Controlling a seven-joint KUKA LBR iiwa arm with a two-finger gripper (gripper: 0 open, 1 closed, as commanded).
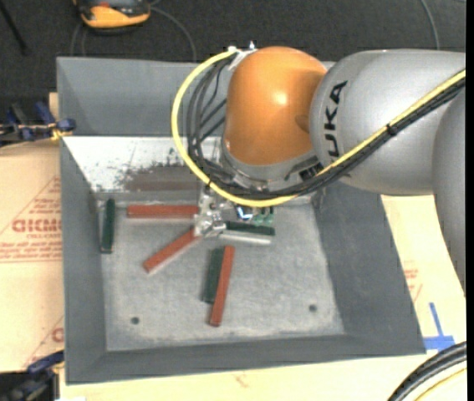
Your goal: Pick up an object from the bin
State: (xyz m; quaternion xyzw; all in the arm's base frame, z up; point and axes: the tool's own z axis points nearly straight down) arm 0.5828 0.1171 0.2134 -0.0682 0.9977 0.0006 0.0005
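- The grey arm (387, 115) reached in from the right, and its orange cover (270, 107) hung over the bin's far half.
- The bin (362, 257) had grey sloping walls and a flat speckled floor on which a few loose bars lay.
- A red bar (222, 295) and a dark green bar (212, 276) lay side by side, touching, near the floor's middle and just on the near side of the pincer.
- A slanted red bar (168, 253) ran from the left of the middle up to the pincer, with its upper end right at the pincer's tip.
- A level red bar (160, 211) lay just beyond it, with its right end near the pincer.
- A second green bar (107, 225) lay by the left wall, close to the level red bar's left end.
- A pale silvery bar (249, 238) lay just right of the pincer.
- The pincer (210, 222) sat low over the slanted red bar's upper end. It could not be told whether it was spread, pressed together or pinching that bar.
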